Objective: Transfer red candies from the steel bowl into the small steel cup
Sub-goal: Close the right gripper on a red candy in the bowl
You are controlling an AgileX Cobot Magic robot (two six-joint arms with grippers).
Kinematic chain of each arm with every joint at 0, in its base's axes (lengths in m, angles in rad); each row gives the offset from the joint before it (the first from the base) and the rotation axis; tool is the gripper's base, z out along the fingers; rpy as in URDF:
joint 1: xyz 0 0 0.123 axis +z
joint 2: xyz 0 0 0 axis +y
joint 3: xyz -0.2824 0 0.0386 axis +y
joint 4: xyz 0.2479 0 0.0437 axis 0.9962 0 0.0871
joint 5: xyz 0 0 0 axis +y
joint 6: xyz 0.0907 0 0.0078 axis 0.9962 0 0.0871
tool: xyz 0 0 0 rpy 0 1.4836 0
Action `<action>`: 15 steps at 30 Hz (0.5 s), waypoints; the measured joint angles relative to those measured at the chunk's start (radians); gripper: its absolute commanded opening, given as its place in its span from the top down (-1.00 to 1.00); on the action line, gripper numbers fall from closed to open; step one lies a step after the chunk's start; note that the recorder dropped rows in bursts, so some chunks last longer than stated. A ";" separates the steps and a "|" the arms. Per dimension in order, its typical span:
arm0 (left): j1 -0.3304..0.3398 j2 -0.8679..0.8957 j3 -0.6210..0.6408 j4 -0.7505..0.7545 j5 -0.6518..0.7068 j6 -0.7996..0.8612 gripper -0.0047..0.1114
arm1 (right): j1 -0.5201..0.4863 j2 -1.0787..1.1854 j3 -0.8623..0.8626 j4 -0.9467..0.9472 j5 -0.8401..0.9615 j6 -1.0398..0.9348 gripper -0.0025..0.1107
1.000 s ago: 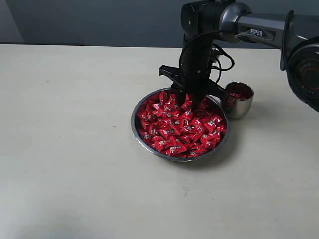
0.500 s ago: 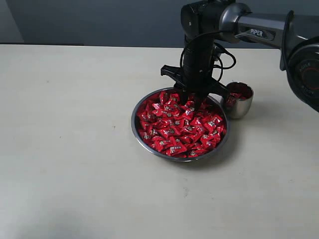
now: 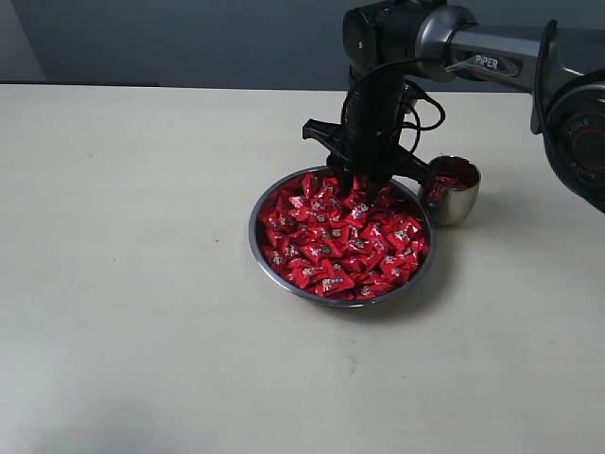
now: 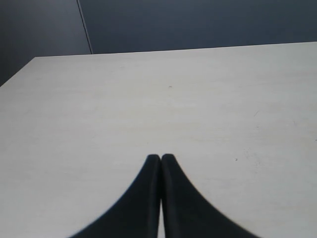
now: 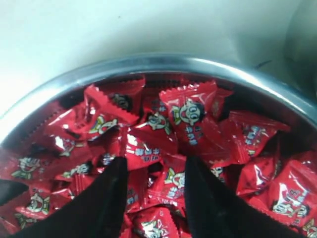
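Risen slightly since a second ago: right gripper (image 3: 365, 184), then sunk among the wrappers, now has its tips at the surface of the pile, at the bowl's far edge on the cup side.

Jaws stand apart by about one candy's width. The right wrist view shows wrappers lying between the two fingers (image 5: 111, 198). Cannot tell whether one is pinched or merely lies under the gap.

Red candies (image 3: 336, 241) heaped and filling the steel bowl (image 3: 253, 232); barely any bare steel shows inside.

Small steel cup (image 3: 463, 203) upright, just beside the bowl's rim on the right arm's side. Some red shows inside it already.

Left gripper (image 4: 161, 157) idle, fingers pressed together over bare table (image 3: 142, 284), away from the work.

Step in hand, by my reading: the pick, either lifting out with a candy or resetting for another try.

Next move: if a candy is held, lift clear of the rim, carry the short way across to the cup, centre over its narrow mouth and release low. If nothing is held, go down again and close on a single wrapper. Slick foil and the loose pile make a slip or a double pick likely.
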 measured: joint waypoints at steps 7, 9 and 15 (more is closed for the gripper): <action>0.000 0.000 0.000 0.000 0.000 0.000 0.91 | 0.000 0.000 0.000 0.000 0.020 0.000 0.29; 0.000 0.000 0.000 0.000 0.000 0.000 0.91 | 0.000 0.000 0.000 0.000 0.033 0.000 0.29; 0.000 0.000 0.000 0.000 0.000 0.000 0.91 | 0.000 0.029 0.000 0.013 0.034 0.000 0.29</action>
